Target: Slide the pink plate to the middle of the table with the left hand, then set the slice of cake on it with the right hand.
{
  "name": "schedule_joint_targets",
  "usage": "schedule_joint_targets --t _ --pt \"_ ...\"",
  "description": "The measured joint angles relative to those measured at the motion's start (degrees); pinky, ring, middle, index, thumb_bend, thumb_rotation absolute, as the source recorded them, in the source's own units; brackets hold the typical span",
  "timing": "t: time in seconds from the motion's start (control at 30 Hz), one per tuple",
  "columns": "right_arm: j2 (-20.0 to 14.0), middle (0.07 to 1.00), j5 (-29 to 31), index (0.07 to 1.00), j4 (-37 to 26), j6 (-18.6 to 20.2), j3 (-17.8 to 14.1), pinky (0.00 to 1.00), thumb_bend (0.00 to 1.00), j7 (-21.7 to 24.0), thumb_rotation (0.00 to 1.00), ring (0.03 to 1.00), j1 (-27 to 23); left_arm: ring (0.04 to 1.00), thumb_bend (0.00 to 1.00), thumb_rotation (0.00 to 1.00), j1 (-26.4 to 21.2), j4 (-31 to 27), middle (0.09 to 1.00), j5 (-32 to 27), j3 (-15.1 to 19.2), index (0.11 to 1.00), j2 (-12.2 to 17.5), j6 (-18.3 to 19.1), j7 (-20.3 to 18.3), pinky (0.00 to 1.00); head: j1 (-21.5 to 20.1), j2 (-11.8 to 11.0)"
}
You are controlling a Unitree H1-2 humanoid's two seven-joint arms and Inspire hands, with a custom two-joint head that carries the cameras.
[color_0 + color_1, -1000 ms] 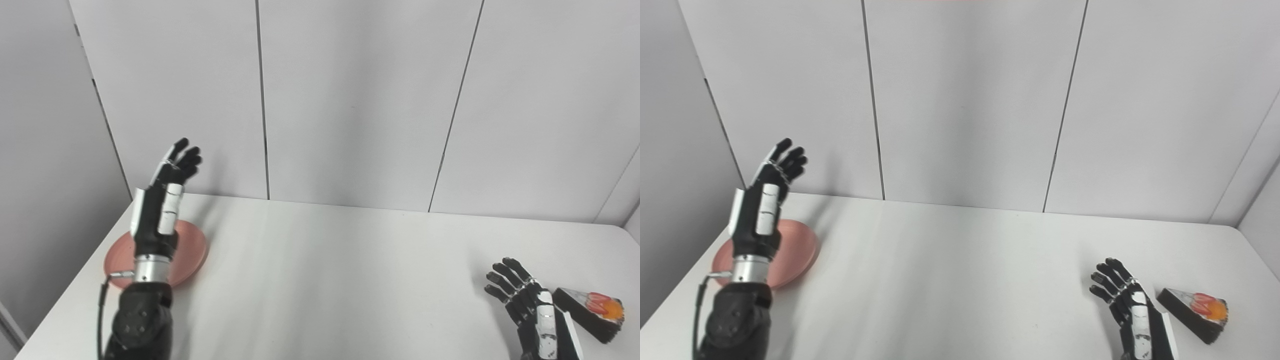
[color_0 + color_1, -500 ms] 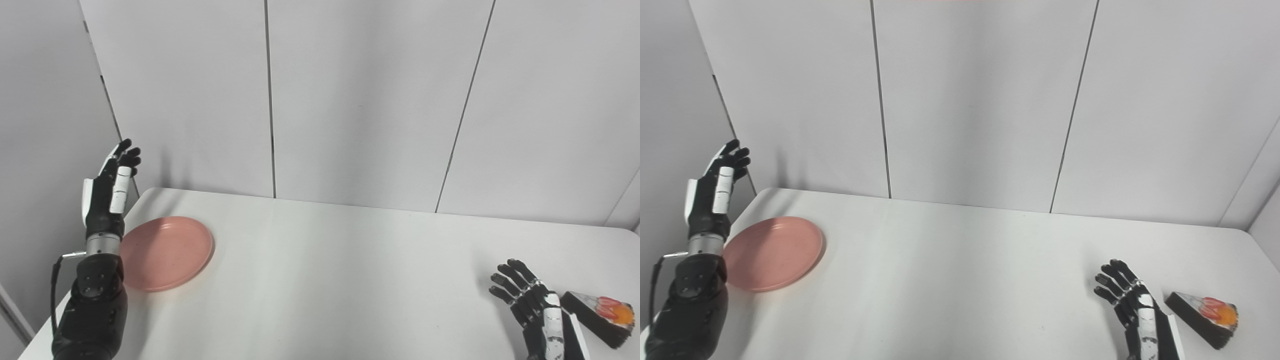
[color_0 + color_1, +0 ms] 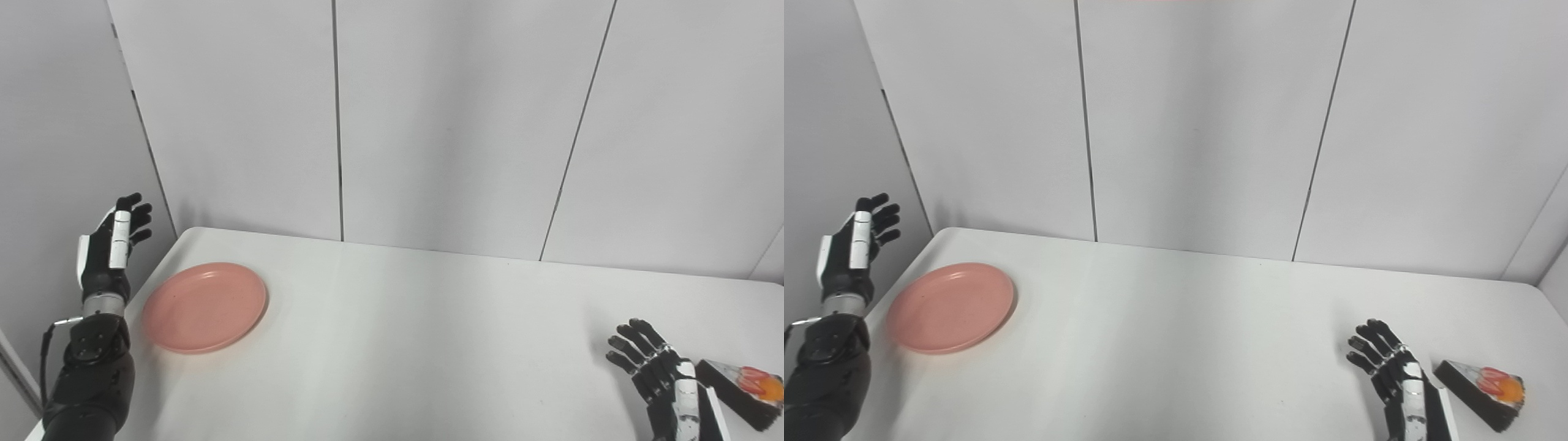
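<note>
While its forearm rises upright past the table's left edge, the left hand (image 3: 110, 248) is raised, fingers spread and empty, beside but clear of the pink plate (image 3: 204, 307), which lies flat near the white table's (image 3: 398, 343) left end. Low at the right, the right hand (image 3: 1396, 376) hovers with fingers splayed, holding nothing, just beside the cake slice (image 3: 1482, 384) on the table.
</note>
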Motion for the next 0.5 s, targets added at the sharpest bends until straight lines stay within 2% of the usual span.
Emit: schedule_joint_targets --t 0.07,0.13,0.17,0.3,0.5 --pt "-0.02 0.79 0.1 0.772 -0.01 0.0 -0.02 0.76 0.86 0.01 0.92 0.776 0.01 0.818 0.75 0.98 0.0 0.87 0.801 0.08 -0.41 0.797 0.02 0.0 0.2 0.8 0.0 0.09" --pt "-0.02 0.789 0.11 0.774 -0.04 0.0 0.0 0.75 0.86 0.01 0.92 0.772 0.02 0.824 0.77 0.93 -0.06 2.12 0.798 -0.51 -0.15 0.769 0.06 -0.01 -0.03 0.84 -0.09 0.26" --pt "-0.01 0.789 0.11 0.778 -0.08 0.0 0.01 0.76 0.87 0.0 0.92 0.771 0.03 0.827 0.83 0.91 -0.08 2.75 0.802 -1.01 0.18 0.761 0.06 -0.02 -0.37 0.82 -0.17 0.52" --pt "-0.09 0.79 0.05 0.779 -0.43 0.01 0.01 0.76 0.87 0.0 0.93 0.773 0.27 0.821 0.81 0.91 0.04 5.36 0.814 -2.98 0.86 0.774 0.03 -0.01 -1.36 0.8 -0.26 0.79" --pt "-0.33 0.793 -0.14 0.788 -1.22 0.06 -0.01 0.75 0.87 -0.07 0.93 0.77 0.85 0.803 0.86 0.88 1.29 5.71 0.813 -4.64 1.28 0.795 -0.84 -0.01 -4.37 0.78 -0.35 1.4"
